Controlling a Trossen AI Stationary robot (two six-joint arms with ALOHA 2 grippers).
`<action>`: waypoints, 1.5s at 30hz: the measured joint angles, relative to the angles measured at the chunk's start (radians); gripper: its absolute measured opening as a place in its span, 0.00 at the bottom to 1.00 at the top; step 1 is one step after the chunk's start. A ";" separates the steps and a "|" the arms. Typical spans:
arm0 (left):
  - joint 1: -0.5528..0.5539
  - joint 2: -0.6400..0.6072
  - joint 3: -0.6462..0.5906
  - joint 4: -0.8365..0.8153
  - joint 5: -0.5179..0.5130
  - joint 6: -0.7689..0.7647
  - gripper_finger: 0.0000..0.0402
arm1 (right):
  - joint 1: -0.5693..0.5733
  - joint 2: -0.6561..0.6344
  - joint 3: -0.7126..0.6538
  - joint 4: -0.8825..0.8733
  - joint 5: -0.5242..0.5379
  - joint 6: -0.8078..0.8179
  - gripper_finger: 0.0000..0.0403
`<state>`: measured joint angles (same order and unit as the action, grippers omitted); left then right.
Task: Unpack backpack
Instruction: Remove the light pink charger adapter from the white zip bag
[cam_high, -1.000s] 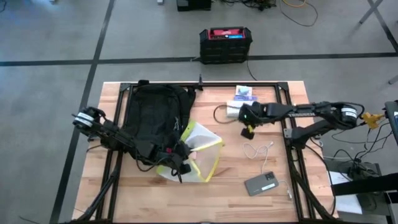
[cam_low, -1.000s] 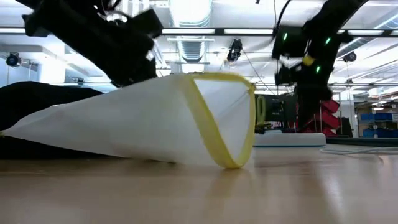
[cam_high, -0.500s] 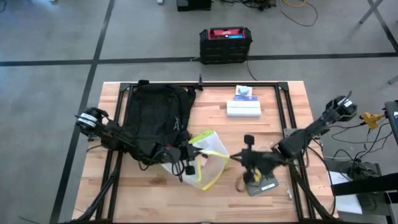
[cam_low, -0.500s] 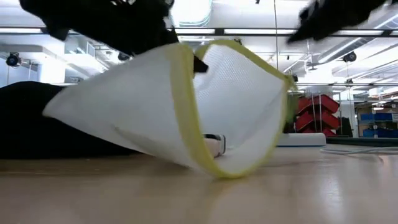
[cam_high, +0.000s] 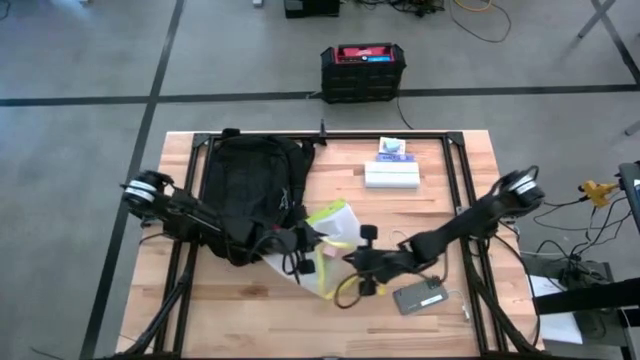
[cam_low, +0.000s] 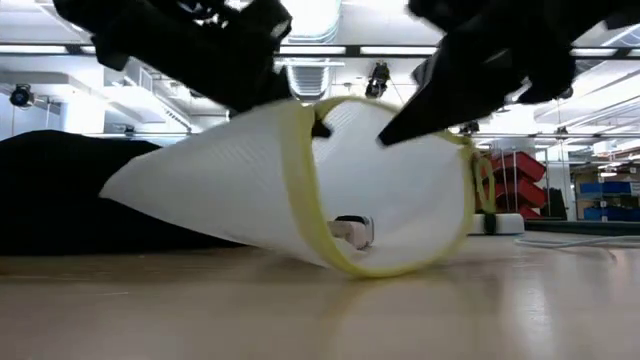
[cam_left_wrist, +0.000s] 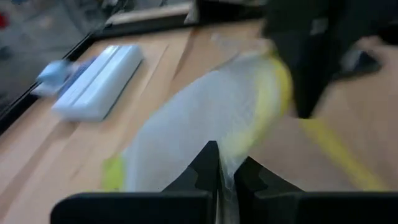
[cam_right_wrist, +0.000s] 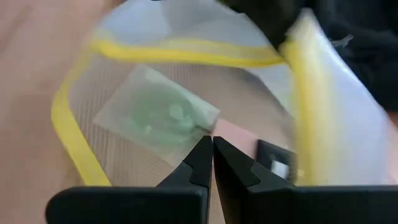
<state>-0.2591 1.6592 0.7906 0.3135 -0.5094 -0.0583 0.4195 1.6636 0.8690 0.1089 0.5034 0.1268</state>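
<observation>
Right gripper (cam_high: 352, 272) now at mesh pouch (cam_high: 330, 240).

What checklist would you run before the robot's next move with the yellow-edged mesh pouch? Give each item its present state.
1. Left gripper shut on the mesh pouch: ok, mesh is pinched between its fingers in the left wrist view.
2. Right gripper at the pouch's open mouth: ok; fingers shut, holding nothing.
3. Pouch clear of the backpack: cannot tell, its near end lies against the backpack's lower edge.
4. Contents still inside the pouch: ok, a small pink item and a greenish packet show through the mesh.
5. Phone and white box lie apart from the pouch: ok.
</observation>
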 joint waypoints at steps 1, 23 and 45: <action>0.009 0.000 -0.001 -0.039 -0.020 -0.012 0.00 | -0.012 0.033 0.023 0.001 -0.001 0.006 0.00; 0.069 0.343 -0.098 0.363 0.131 -0.053 0.00 | -0.126 0.117 0.211 -0.540 0.054 0.340 0.31; 0.050 0.327 -0.066 0.471 0.203 -0.054 0.00 | -0.152 0.137 0.339 -0.621 -0.308 -0.448 0.57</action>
<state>-0.2092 1.9862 0.7250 0.7844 -0.3062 -0.1127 0.2678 1.8008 1.2082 -0.5125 0.1955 -0.3214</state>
